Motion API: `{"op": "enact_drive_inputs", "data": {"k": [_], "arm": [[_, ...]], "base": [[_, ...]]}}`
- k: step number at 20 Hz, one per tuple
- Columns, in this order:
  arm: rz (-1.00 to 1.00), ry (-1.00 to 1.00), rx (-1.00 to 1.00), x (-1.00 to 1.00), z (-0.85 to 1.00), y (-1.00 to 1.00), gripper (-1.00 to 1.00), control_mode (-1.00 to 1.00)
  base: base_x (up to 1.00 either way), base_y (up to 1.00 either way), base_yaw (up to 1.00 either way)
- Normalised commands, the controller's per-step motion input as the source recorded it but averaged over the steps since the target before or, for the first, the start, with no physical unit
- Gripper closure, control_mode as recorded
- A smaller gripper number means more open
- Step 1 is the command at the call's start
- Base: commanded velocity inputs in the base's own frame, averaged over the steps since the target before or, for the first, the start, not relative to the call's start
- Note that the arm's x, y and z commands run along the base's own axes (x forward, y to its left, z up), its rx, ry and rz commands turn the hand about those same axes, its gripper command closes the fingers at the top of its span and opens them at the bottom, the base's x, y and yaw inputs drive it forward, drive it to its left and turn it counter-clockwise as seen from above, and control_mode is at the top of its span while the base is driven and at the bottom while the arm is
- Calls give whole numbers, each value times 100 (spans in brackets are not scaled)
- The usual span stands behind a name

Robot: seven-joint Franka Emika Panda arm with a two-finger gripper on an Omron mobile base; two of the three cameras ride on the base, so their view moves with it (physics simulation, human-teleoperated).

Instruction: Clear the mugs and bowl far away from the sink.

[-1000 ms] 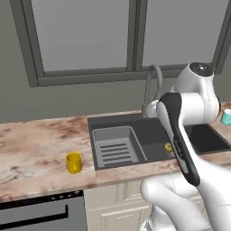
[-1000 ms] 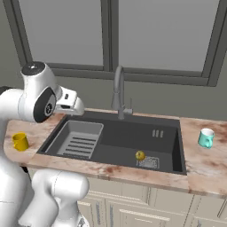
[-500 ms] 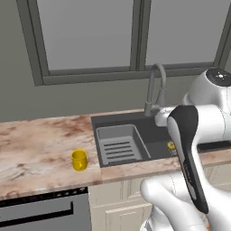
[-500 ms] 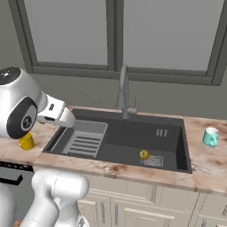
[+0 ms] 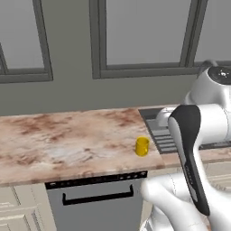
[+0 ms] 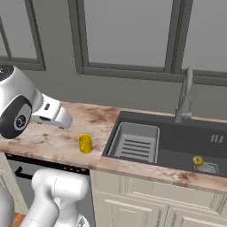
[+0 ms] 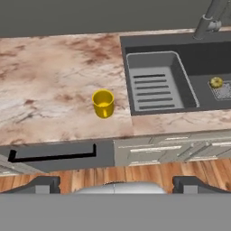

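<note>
The yellow mug is standing upright on the worktop, near its front edge and just beside the sink's left rim, not touching it. The grey rack is lying in the left end of the sink, and the faucet is rising behind the back rim. A small yellow thing is sitting on the sink floor. The gripper is hanging wide open, well apart from the mug and holding nothing.

A marbled pink-brown bench runs beneath grey-framed windows. Under its front edge sits a grey dishwasher with a dark handle, beside cream cabinet fronts over a wooden floor.
</note>
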Motion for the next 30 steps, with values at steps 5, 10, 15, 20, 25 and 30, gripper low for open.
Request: {"op": "enact_drive_inputs", "data": {"k": [5, 10, 15, 20, 25, 30], "arm": [[0, 0, 0, 0, 0, 0, -100, 100], [0, 0, 0, 0, 0, 0, -100, 100], [0, 0, 0, 0, 0, 0, -100, 100], [0, 0, 0, 0, 0, 0, -100, 100], [0, 0, 0, 0, 0, 0, -100, 100], [0, 19, 4, 0, -45, 0, -100, -100]], "base": [[-3, 28, 19], [-8, -1, -1], [-23, 0, -21], [-9, 0, -21], [0, 0, -3], [0, 0, 0]]}}
